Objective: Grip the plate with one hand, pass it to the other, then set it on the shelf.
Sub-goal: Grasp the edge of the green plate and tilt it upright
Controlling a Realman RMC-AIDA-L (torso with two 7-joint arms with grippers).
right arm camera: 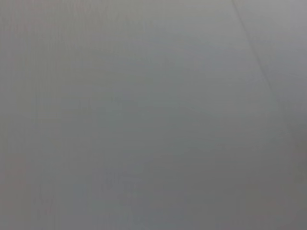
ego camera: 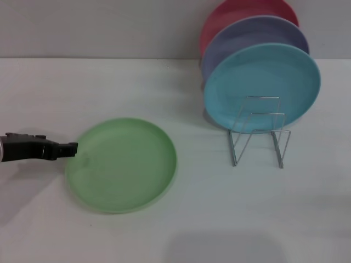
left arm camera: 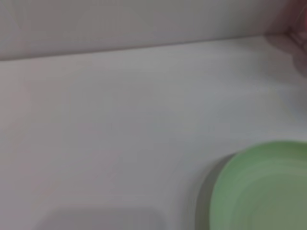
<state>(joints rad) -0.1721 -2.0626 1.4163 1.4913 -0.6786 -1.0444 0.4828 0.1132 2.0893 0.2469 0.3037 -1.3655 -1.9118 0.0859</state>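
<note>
Left claw comes in low from the left, tip at the green plate's left rim; can't tell if it is spread or pinching. Right claw not seen. Green plate lies flat on the white surface, also showing in the left wrist view. Wire rack stands well to its right, front loops bare. Three plates stand in it: blue, lavender, red. Nothing lies between plate and rack.

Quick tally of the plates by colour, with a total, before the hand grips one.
Light green round plastic plate, flat on the table: 1
Sky-blue round plate in the silver wire rack: 1
Lavender round plate: 1
Red round plate: 1
Total: 4
</note>
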